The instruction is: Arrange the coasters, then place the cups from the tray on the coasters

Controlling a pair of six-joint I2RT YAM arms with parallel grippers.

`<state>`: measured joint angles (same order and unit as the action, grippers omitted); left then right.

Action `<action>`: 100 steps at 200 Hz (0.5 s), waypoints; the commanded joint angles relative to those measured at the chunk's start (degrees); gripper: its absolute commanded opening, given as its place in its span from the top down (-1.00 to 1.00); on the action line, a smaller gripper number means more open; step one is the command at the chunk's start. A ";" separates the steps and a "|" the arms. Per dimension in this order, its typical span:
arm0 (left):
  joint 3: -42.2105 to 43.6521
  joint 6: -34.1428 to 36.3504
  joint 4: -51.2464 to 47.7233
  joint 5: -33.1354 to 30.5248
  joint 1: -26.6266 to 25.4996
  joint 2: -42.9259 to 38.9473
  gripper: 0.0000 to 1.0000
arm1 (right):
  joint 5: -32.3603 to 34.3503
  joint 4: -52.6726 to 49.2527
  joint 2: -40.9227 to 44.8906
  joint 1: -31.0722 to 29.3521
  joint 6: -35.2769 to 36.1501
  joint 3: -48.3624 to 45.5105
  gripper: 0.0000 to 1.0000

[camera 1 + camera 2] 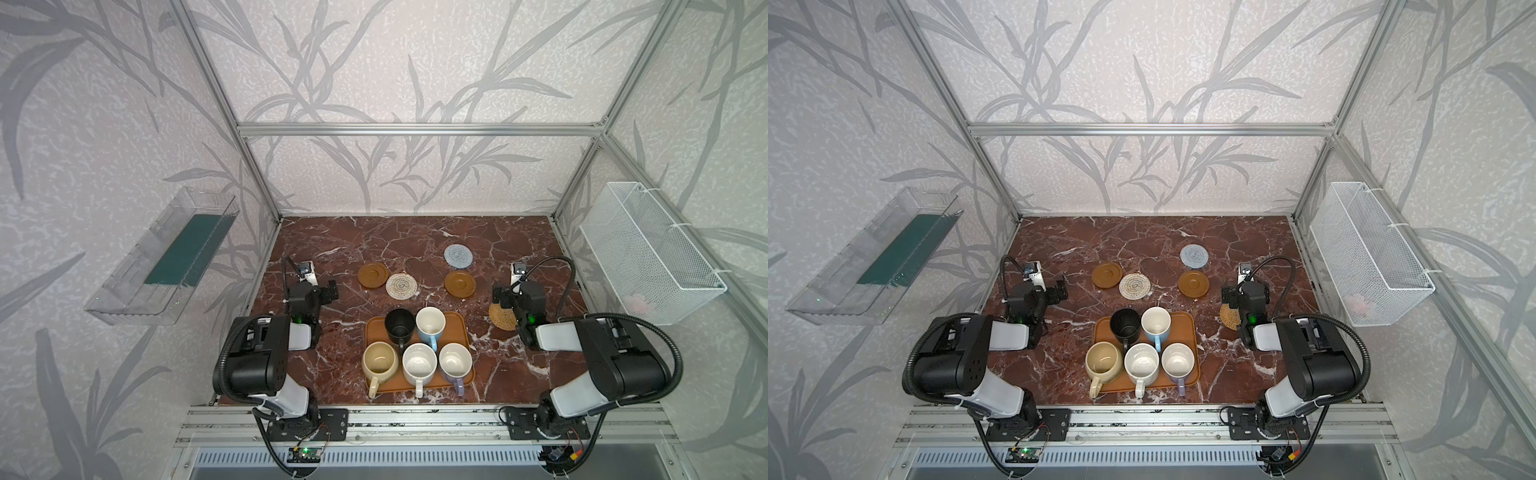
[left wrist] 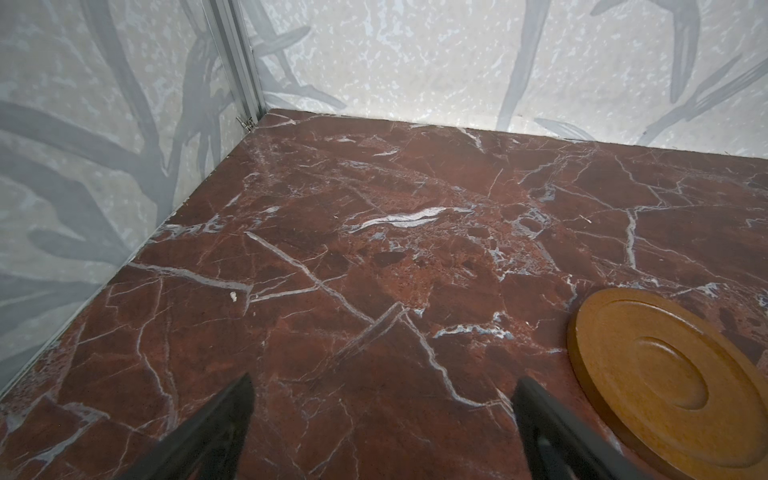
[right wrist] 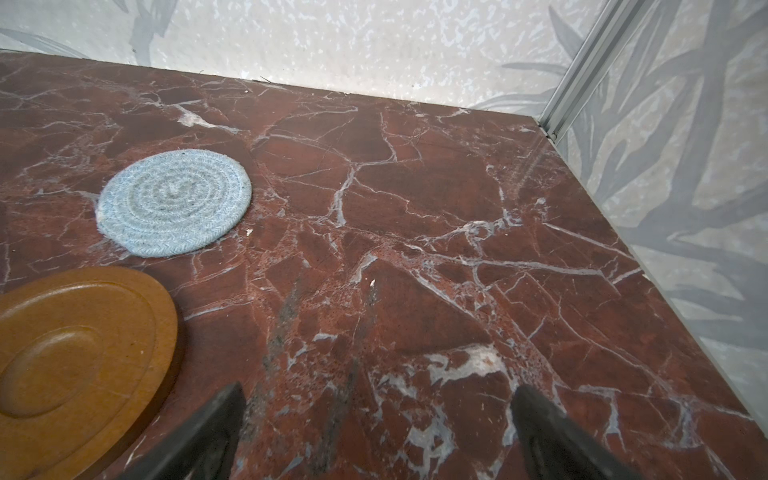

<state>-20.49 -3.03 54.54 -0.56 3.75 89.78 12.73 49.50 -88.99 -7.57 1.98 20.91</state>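
Your left end effector [image 2: 382,384] hangs low over bare worktop [image 1: 332,245], its fingers spread wide with nothing between them. Your right end effector [image 3: 378,390] is the same on the other side: spread wide and empty over bare marble.

The tray [image 1: 456,326] sits at the front middle of the worktop, between your two arms. Everything on it stands upright, mouth up. In the back row you have the black cup [image 1: 400,326] and the light blue cup [image 1: 431,323] side by side. In the front row are the cream-yellow cup [image 1: 379,360], the speckled white cup [image 1: 419,363] and the lavender cup [image 1: 455,360]. The handles of the front three reach over the tray's front rim.

Behind the tray, the left brown coaster [image 1: 373,275] lies edge to edge with the cream coaster [image 1: 401,286]. Further right, the grey-blue coaster [image 1: 458,255] lies nearest the back wall. The right brown coaster [image 1: 460,284] is just in front of it, with a narrow gap between them. The tan coaster [image 1: 500,318] lies near the tray's back right corner, partly hidden under your right arm. All five lie flat on the marble and carry nothing. In the wrist views, each brown coaster lies just beside its nearer end effector, not touching it.
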 commanded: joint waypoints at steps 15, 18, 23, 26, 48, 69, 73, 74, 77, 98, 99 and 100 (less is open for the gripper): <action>2.63 0.63 5.60 0.01 -0.24 -1.72 -0.99 | -0.69 -0.86 3.82 -0.05 0.40 1.15 -0.98; 2.68 0.72 5.32 0.12 -0.28 -2.22 -0.99 | -0.69 -1.47 4.41 -0.04 0.40 1.15 -0.98; 2.69 0.74 4.25 0.16 -0.24 -3.26 -0.99 | -0.73 -2.44 5.45 0.01 0.48 1.19 -0.98; 2.64 0.74 3.58 0.01 -0.23 -3.89 -0.99 | -0.82 -3.00 6.09 0.01 0.56 1.16 -0.98; 2.22 -0.03 -3.07 -2.12 -0.33 -9.80 -0.99 | -0.94 -9.18 10.56 0.01 0.03 1.54 -0.98; 1.19 -0.97 -11.32 -2.81 -0.33 -17.03 -0.99 | -1.19 -17.76 15.24 0.01 -1.88 3.37 -0.98; 0.95 -1.53 -12.98 -2.58 -0.34 -18.48 -0.99 | -1.13 -19.50 16.19 -0.05 -2.44 3.94 -0.98; 0.83 -1.62 -13.37 -2.59 -0.38 -18.84 -0.99 | -1.18 -20.17 16.51 -0.02 -2.69 4.09 -0.98; 0.57 -2.01 -14.55 -2.42 -0.33 -19.94 -0.99 | -1.28 -21.92 17.28 0.01 -3.35 4.55 -0.98; -2.76 -4.94 -22.11 0.50 -0.40 -25.93 -0.99 | -3.70 -33.11 22.41 0.01 -7.28 8.33 -0.98; -3.00 -5.04 -22.64 0.84 -0.41 -26.17 -0.99 | -3.78 -33.52 22.61 0.01 -7.53 8.48 -0.98; -3.25 -5.23 -23.21 1.09 -0.41 -26.42 -0.99 | -3.99 -33.91 22.75 0.01 -7.79 8.55 -0.98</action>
<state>-19.31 -4.99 42.59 -1.98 3.73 68.82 11.35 29.89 -71.48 -7.57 -0.78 25.10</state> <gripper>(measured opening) 0.994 0.990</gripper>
